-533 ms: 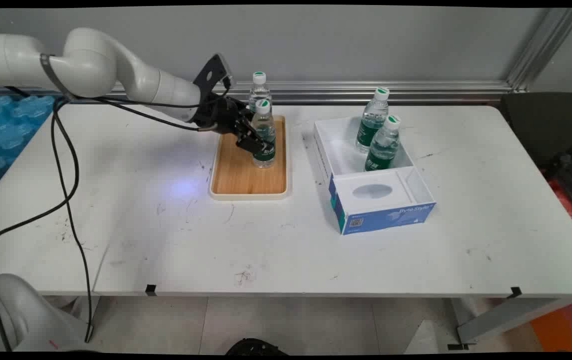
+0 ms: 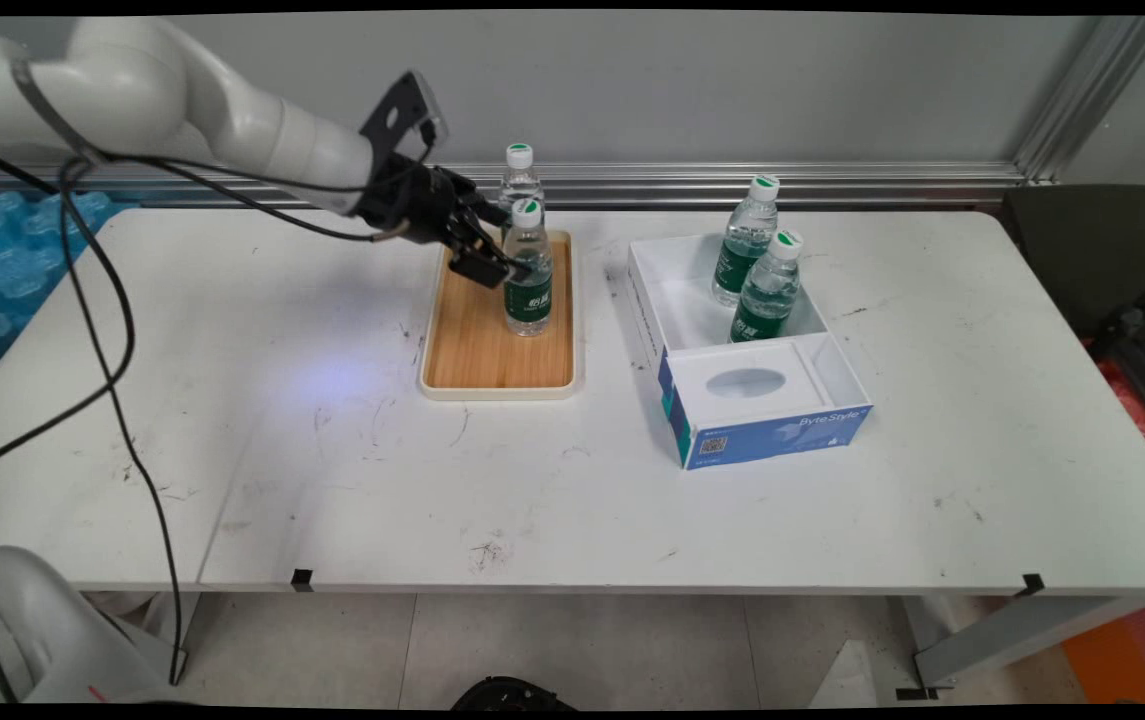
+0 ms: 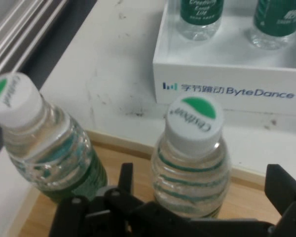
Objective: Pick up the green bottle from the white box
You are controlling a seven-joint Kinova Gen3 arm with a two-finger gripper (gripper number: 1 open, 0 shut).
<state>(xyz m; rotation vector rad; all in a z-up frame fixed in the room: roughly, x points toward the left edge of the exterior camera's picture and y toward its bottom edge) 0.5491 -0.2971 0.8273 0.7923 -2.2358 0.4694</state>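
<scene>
My gripper is open, with one finger on each side of the upper part of a clear water bottle that has a green label and a white cap. A gap shows between the bottle and each finger. The bottle stands upright on a wooden tray. A second such bottle stands just behind it at the tray's far end.
To the right lies an open white and blue box holding two more upright bottles. Along the table's back runs a metal rail. Blue packs lie off the left edge and a dark chair stands at the right.
The gripper has risen and drawn slightly left, from the bottle's label up towards its shoulder. The bottle stands where it was on the tray.
</scene>
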